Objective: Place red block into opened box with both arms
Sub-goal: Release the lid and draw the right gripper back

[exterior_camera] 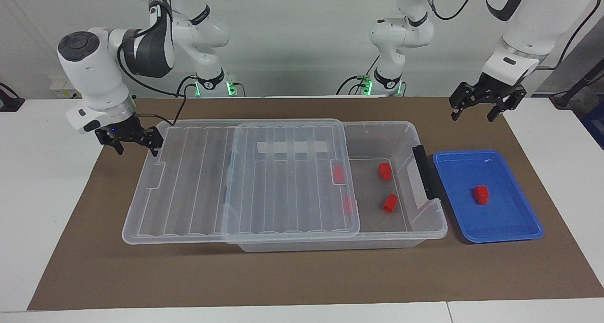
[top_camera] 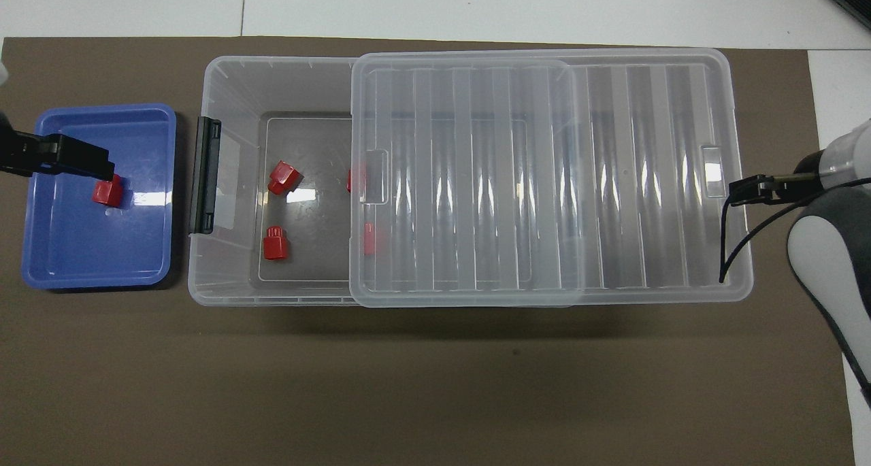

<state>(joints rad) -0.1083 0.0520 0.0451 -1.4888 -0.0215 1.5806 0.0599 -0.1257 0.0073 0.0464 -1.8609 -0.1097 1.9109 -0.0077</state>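
Brown matting covers the surface. One red block (exterior_camera: 481, 194) lies in the blue tray (exterior_camera: 519, 228), beside the half-uncovered box (exterior_camera: 427, 219). It looks light, rigid and slick; pinch its flat sides. Left pincer (exterior_camera: 486, 107) and right pincer (exterior_camera: 130, 141) both hang open, empty.

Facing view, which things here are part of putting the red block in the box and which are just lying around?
Part of the job:
- red block in the blue tray
- box, its lid slid half off
- left gripper, open, above the tray
- right gripper, open, at the lid's end

Just there:
- four red blocks already in the box
- brown mat
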